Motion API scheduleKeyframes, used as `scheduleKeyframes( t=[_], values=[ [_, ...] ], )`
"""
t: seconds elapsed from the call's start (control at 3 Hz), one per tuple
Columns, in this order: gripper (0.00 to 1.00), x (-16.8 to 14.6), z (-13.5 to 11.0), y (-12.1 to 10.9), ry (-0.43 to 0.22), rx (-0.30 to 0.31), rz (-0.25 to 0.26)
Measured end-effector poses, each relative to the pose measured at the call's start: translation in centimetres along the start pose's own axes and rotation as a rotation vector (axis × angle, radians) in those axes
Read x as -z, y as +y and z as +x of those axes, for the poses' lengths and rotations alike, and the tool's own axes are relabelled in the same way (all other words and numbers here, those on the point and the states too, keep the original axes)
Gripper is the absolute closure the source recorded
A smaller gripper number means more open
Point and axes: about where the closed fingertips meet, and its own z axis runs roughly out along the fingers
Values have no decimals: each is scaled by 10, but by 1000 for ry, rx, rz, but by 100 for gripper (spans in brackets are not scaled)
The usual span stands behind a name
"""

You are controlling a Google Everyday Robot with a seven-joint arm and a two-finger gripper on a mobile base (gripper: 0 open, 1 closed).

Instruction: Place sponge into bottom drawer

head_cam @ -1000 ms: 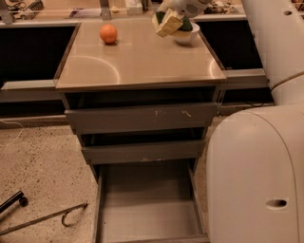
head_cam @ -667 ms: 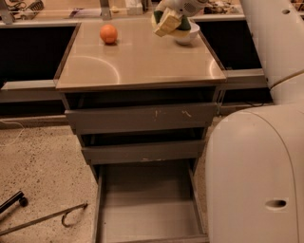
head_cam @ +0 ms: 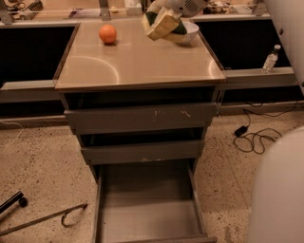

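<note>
My gripper (head_cam: 167, 14) is at the top of the camera view, above the back right of the cabinet top. It is shut on the sponge (head_cam: 160, 26), which shows pale yellow foam with a dark green edge and hangs tilted above the surface. The sponge is just left of a white bowl (head_cam: 190, 32) and partly in front of it. The bottom drawer (head_cam: 147, 213) is pulled open below, with its flat grey floor bare. It lies well below and in front of the gripper.
An orange ball (head_cam: 108, 34) sits on the cabinet top (head_cam: 137, 61) at the back left. Two drawers with scratched grey fronts (head_cam: 140, 118) stand slightly ajar above the open one. My white body (head_cam: 280, 190) fills the lower right. A cable (head_cam: 251, 140) and a metal rod (head_cam: 42, 218) lie on the floor.
My white body and arm have drawn back to the right, uncovering the cabinet's right side and the floor. The gripper with the sponge has shifted slightly left.
</note>
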Motion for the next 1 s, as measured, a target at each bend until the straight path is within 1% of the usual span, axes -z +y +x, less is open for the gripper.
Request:
scheduleKeyframes(
  t=[0.33, 0.67, 1.0],
  values=[
    [100, -5, -7, 33, -101, 7, 2],
    [100, -40, 3, 82, -151, -3, -56],
    [100, -69, 27, 135, -207, -117, -80]
  ],
)
